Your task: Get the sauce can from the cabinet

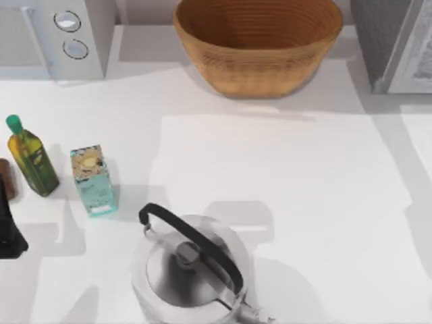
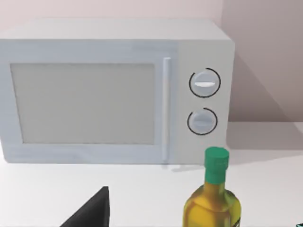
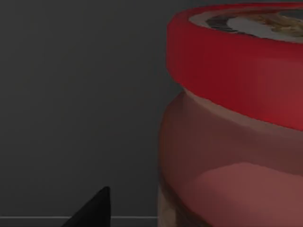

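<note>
The sauce can (image 3: 236,123) looms very close in the right wrist view, with a red lid carrying a pale mark and reddish sides. It stands against the dark inner wall of the cabinet (image 3: 80,94). A black tip of my right gripper (image 3: 94,210) shows just beside the can. From above, the grey cabinet (image 1: 398,47) sits at the table's back right corner. My left arm (image 1: 8,233) rests at the table's left edge, and its gripper (image 2: 92,210) faces the microwave.
A white microwave (image 1: 61,34) stands at the back left and a woven basket (image 1: 260,40) at the back centre. A green-capped oil bottle (image 1: 30,158) and a teal carton (image 1: 93,179) stand at the left. A metal kettle (image 1: 192,270) sits at the front.
</note>
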